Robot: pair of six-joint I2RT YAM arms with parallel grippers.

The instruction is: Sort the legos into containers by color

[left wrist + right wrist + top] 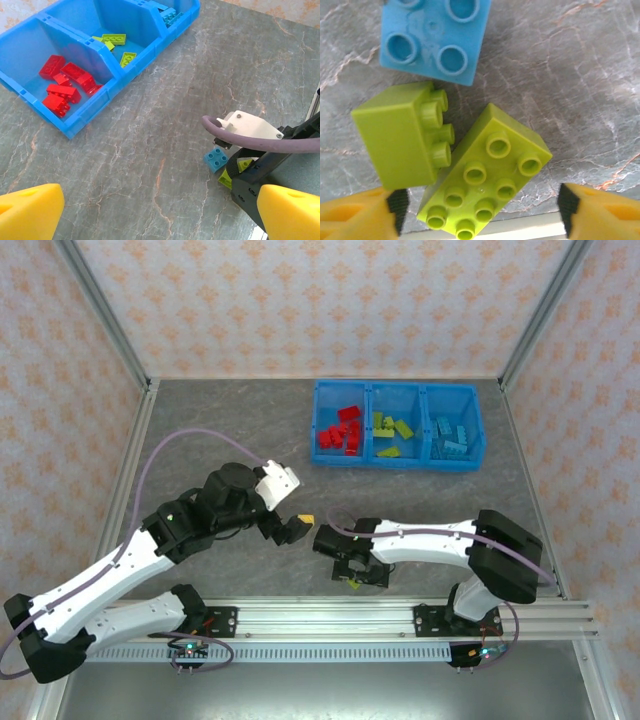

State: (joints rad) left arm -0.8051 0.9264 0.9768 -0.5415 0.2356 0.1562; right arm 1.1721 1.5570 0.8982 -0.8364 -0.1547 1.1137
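Three legos are recorded loose on the worktop [230,430] by the arm bases, close together: a light blue brick [435,40], a side-lying lime brick [400,135] and a studs-up lime brick [487,175]. Others are seen sorted by colour in the containers [395,463] at the far side. The right fingers [355,215] are found spread either side of the studs-up lime brick, not clamped on it, and the left fingers [30,210] are held wide apart, grasping nothing.

light: bright, even, overhead | shadows: soft, short, on bench [230,430] | glare: pale sheen on metal plate [330,695] | focus: top view sharp; wrist views blur yellow jaws at lower corners | distortion: slight wide-angle lean at top view's edges
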